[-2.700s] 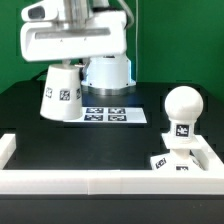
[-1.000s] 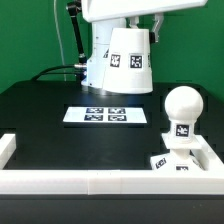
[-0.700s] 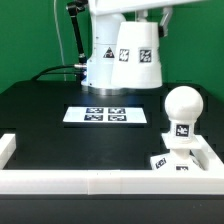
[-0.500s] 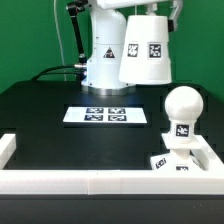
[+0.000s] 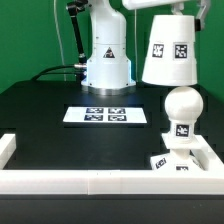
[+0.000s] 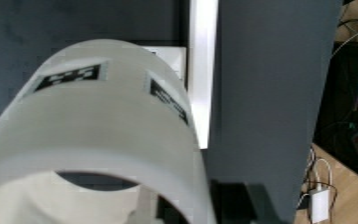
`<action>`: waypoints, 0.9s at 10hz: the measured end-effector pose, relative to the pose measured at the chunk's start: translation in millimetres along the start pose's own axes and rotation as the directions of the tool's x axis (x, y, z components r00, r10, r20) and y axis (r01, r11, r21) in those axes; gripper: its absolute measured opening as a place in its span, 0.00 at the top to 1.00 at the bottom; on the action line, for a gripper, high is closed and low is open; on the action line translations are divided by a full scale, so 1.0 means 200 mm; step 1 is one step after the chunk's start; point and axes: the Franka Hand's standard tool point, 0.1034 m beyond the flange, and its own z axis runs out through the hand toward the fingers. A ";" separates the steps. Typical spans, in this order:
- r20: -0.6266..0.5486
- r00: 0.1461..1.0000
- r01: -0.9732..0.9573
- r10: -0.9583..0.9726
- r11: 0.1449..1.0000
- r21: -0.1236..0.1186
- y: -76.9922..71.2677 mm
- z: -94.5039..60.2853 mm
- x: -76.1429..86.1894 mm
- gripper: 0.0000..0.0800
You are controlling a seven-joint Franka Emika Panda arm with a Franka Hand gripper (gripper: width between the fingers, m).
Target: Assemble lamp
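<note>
Standing nearest, the bulb (image 5: 183, 107) sits on the base (image 5: 176, 162) inside the white frame's (image 5: 90, 179) corner. Directly above it hangs the shade (image 5: 172, 50), wide end down, gripped by the gripper (image 5: 176, 6); the marker board (image 5: 106, 115) lies farther back.

One shade (image 5: 171, 50), one bulb (image 5: 183, 105), one base (image 5: 176, 164), one marker board (image 5: 106, 115), one robot arm (image 5: 107, 45).

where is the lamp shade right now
In the exterior view the shade hangs in the air at the upper right, directly above the bulb, not touching it; the tool holding it shows at the top edge.
</note>
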 end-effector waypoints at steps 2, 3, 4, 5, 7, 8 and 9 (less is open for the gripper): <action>-0.003 1.000 0.009 -0.009 1.000 -0.005 -0.01 0.09 0.07 0.94; 0.000 1.000 0.013 -0.013 1.000 -0.007 -0.01 0.12 0.11 0.94; -0.002 1.000 0.010 -0.010 1.000 -0.010 -0.01 0.16 0.13 0.94; -0.004 1.000 0.009 -0.009 1.000 -0.013 -0.01 0.21 0.13 0.94; -0.003 1.000 0.015 -0.015 1.000 -0.018 -0.01 0.28 0.13 0.94; -0.012 1.000 0.014 -0.014 1.000 -0.022 0.00 0.31 0.13 0.94; -0.015 1.000 0.014 -0.015 1.000 -0.026 0.01 0.34 0.11 0.94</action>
